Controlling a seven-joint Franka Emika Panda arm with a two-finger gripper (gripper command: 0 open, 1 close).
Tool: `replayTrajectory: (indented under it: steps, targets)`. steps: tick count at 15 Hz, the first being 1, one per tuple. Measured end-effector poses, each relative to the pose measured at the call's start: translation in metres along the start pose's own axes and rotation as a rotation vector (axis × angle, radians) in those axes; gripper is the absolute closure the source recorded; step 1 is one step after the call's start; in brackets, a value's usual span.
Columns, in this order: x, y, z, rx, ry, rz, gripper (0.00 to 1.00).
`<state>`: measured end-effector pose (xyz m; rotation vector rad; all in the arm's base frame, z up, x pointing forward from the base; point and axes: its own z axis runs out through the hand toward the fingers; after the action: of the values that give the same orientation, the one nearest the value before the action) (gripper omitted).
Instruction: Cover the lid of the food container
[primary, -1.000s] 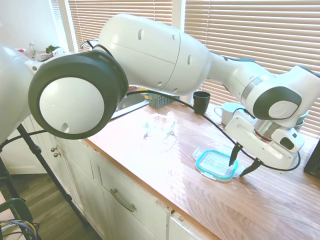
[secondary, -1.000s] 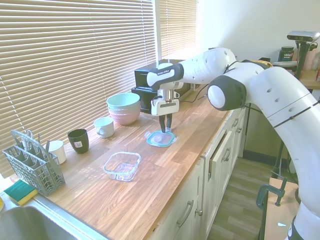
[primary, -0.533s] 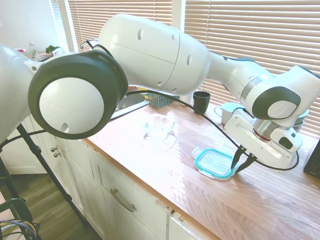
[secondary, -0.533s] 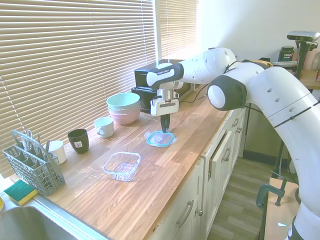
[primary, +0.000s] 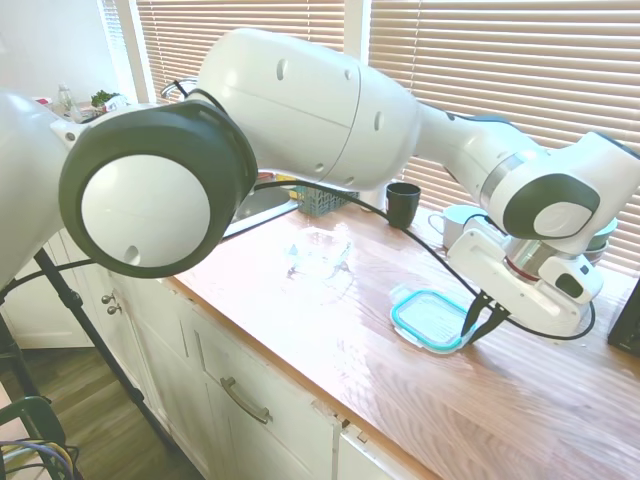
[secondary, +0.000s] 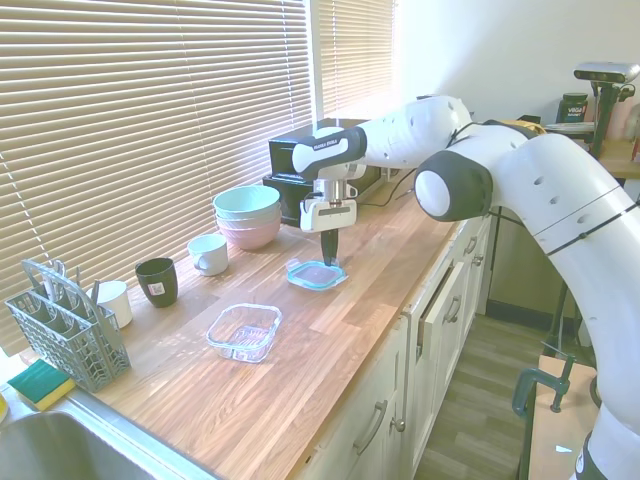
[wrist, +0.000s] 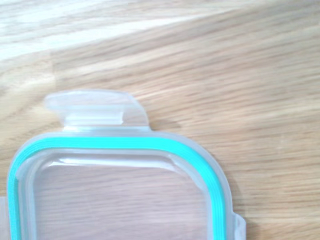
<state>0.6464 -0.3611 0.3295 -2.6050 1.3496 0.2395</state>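
The lid (primary: 428, 318) (secondary: 314, 273), clear with a teal rim, sits at the counter's middle, close to the wood; whether it is just off the surface I cannot tell. My gripper (primary: 479, 321) (secondary: 329, 261) points down at the lid's edge nearest the black appliance, its fingers drawn together and shut on that rim. The wrist view shows two teal corners of the lid (wrist: 120, 150) and a clear tab (wrist: 92, 106) over wood grain. The food container (primary: 320, 250) (secondary: 245, 330), a shallow clear dish, stands empty on the counter, apart from the lid, toward the sink.
Stacked mint and pink bowls (secondary: 247, 214), a white mug (secondary: 208, 253) and a dark mug (secondary: 157, 281) line the window side. A grey cutlery basket (secondary: 65, 326) and a sponge (secondary: 40, 383) stand by the sink. A black appliance (secondary: 297, 160) stands behind the gripper.
The fingers were spread over the lid's edge a second ago and have since closed on it. The lid has shifted slightly toward the container.
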Motion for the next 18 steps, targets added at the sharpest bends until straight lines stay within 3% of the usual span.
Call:
replayTrajectory:
  steps: [8, 18]
  targets:
    - [-0.054, -0.021, -0.065, 0.039, 0.046, -0.032, 1.0]
    - [-0.145, -0.062, -0.14, 0.02, 0.136, -0.064, 1.0]
